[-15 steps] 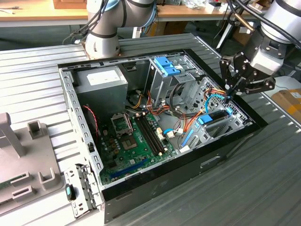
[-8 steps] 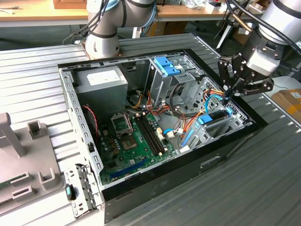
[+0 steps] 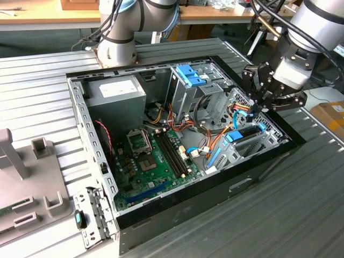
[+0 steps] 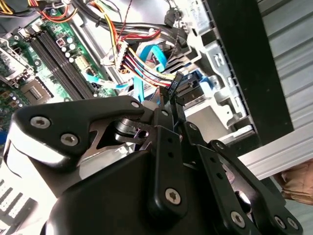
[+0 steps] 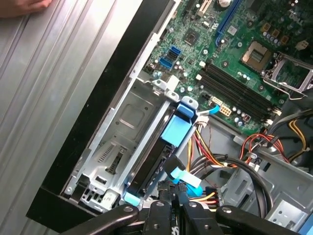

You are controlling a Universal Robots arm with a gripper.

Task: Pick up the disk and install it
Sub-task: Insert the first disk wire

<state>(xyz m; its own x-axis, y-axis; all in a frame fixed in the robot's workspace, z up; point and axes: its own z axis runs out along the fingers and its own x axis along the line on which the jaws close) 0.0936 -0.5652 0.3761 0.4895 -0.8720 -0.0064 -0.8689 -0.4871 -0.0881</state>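
The disk point(image 3: 247, 131) stands on edge in the metal drive bay point(image 5: 122, 142) at the exterior view's right end of the open computer case. Its dark body point(image 5: 151, 169) is framed by a light blue bracket point(image 5: 177, 128). My gripper point(image 3: 257, 109) hangs just above the disk's far end with the fingers drawn together. In both wrist views the fingertips point(image 5: 164, 190) are beside a blue flat cable point(image 5: 182, 177) and a bundle of coloured wires point(image 4: 146, 68). A black cable connector is held between the fingers point(image 4: 172, 90).
The case holds a green motherboard point(image 3: 156, 161), a grey power-supply box point(image 3: 115, 92) and a tall metal cage with a blue latch point(image 3: 189, 75). A second arm's base point(image 3: 115, 48) stands behind the case. A grey fixture point(image 3: 27, 177) lies at the exterior view's left. A hand point(image 5: 22, 6) rests on the ribbed table.
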